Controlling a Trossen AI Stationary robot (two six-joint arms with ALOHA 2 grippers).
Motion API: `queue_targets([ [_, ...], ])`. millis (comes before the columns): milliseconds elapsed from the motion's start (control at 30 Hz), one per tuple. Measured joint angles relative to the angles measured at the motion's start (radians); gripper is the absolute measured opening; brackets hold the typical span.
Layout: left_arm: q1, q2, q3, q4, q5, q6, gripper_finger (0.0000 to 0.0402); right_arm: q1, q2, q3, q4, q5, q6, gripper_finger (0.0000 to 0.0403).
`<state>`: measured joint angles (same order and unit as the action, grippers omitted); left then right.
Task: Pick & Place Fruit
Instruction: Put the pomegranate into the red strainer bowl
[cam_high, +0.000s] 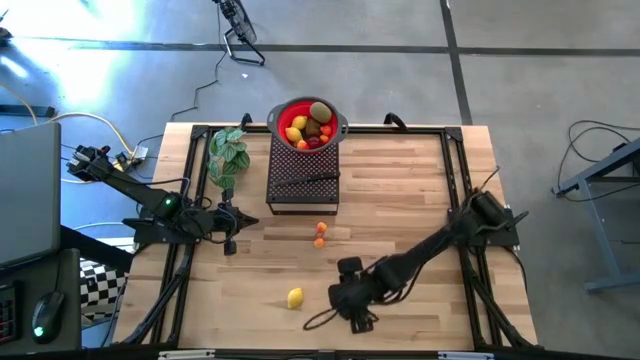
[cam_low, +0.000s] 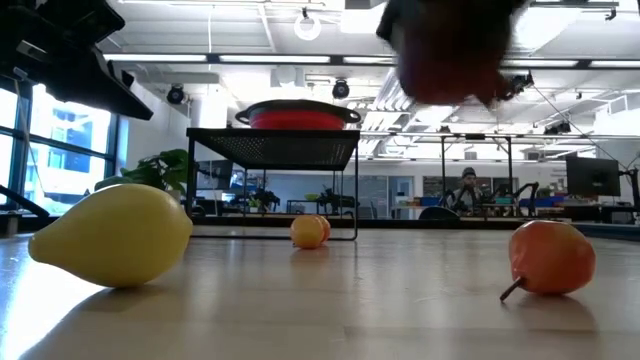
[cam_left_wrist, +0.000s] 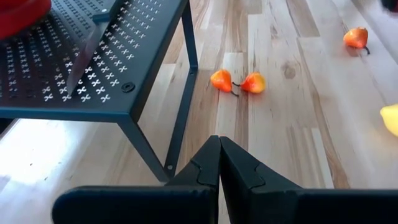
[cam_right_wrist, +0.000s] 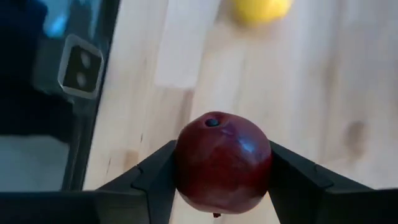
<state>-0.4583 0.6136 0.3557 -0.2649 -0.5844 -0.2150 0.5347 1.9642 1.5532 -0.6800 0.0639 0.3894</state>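
Right gripper (cam_right_wrist: 221, 186) clamped on dark red fruit (cam_right_wrist: 222, 163), well apart from red colander (cam_high: 306, 124) across table; left gripper (cam_left_wrist: 219, 163) closed, nearer it

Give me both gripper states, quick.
Left gripper: shut, empty, beside the black rack.
Right gripper: shut on the dark red fruit.

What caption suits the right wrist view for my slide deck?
Right gripper clamps a dark red fruit above the wooden table, a yellow lemon beyond.
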Motion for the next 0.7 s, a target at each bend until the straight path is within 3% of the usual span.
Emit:
queue_targets([
  [267, 0.000, 0.000, 0.000, 0.000, -0.010, 0.000, 0.0003, -0.129, -0.180, 0.000, -0.002, 0.096, -0.139, 0.0202],
  [533, 0.000, -0.002, 0.000, 0.003, -0.128, 0.001, 0.0003, -0.322, -0.316, 0.000, 0.040, 0.155, -0.296, 0.0203],
  [700, 0.000, -0.002, 0.000, 0.002, -0.182, 0.127, 0.0003, -0.423, -0.338, 0.001, 0.116, 0.140, -0.419, 0.0200],
])
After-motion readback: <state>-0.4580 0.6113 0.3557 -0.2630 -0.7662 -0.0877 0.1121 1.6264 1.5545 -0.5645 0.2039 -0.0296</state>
